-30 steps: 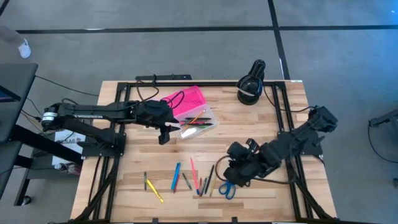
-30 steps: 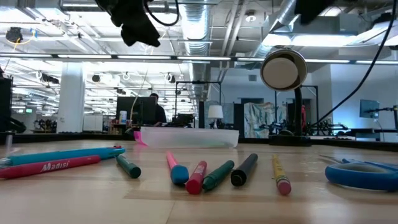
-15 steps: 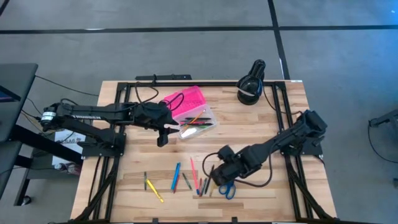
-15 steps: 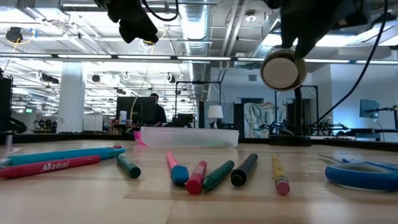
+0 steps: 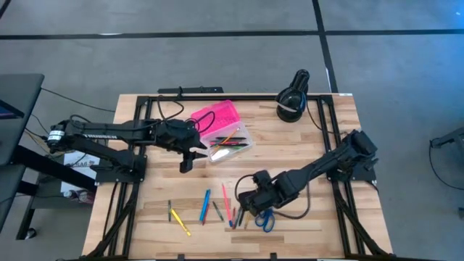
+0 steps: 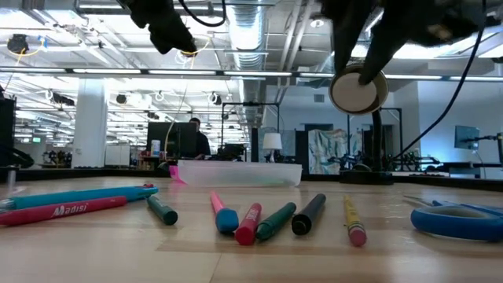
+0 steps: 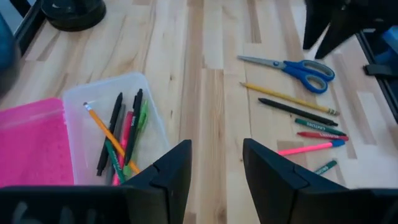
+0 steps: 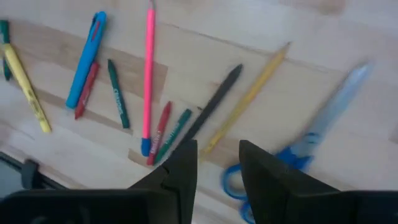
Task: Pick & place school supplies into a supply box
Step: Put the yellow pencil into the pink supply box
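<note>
right claw (image 5: pixel 245 204) hangs open above the row of loose supplies near the worktop's front edge, nothing between its fingers (image 8: pixel 180 168). directly under it: a dark pencil (image 8: pixel 210 112), a yellow pencil (image 8: pixel 249 99), a long pink pen (image 8: pixel 149 74), a red crayon (image 8: pixel 160 130) and green crayon (image 8: pixel 117 93). blue-handled scissors (image 5: pixel 264 220) lie just beside the claw, toward the right edge. further left in the row, a blue pen (image 5: pixel 206 205) and a yellow marker (image 5: pixel 180 222).

left claw (image 5: pixel 186 161) also open and empty, raised over the worktop (image 5: pixel 326 145) just beside the supply box (image 5: pixel 221 130). box sits at mid-back, pink lid (image 7: pixel 31 143) folded open, clear base (image 7: pixel 124 87) already holding several pens and pencils.

black round device (image 5: pixel 291 101) at the back right.
</note>
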Controlling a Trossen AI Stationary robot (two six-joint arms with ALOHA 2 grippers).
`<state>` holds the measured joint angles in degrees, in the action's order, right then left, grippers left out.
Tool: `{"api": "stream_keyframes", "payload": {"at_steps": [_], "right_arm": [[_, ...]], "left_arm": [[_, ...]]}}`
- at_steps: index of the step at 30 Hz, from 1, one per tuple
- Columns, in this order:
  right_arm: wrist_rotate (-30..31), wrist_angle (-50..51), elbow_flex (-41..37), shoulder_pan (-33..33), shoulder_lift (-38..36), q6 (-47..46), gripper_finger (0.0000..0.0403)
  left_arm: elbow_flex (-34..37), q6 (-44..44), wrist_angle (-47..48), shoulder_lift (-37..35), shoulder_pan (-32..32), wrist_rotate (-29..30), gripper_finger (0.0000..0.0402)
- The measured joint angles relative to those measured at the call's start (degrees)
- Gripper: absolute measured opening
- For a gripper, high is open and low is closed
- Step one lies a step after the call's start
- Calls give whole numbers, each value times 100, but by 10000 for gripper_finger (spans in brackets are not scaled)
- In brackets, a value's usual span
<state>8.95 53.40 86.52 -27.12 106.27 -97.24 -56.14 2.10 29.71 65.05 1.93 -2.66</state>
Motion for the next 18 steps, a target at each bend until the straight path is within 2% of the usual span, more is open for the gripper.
{"api": "stream_keyframes", "payload": {"at_steps": [2,4,6,8,10,12,18], "right_arm": [[20,-65,-26,-38,123,-73,111],[-20,-641,22,-38,353,-78,111],[-66,-514,-29,-49,512,-96,111],[-180,-836,72,-30,723,-323,111],[-276,-506,38,-43,784,-506,111],[-369,-790,69,-63,915,-683,111],[-415,-750,52,-96,1020,-972,111]], "left_arm": [[0,-52,96,-40,0,-4,137],[0,-111,141,-81,0,-3,137],[4,-179,258,-156,0,-4,137],[0,-243,273,-250,0,0,137],[4,-259,371,-341,0,21,137],[-2,-277,384,-455,5,91,137],[0,-344,504,-699,37,185,137]]}}
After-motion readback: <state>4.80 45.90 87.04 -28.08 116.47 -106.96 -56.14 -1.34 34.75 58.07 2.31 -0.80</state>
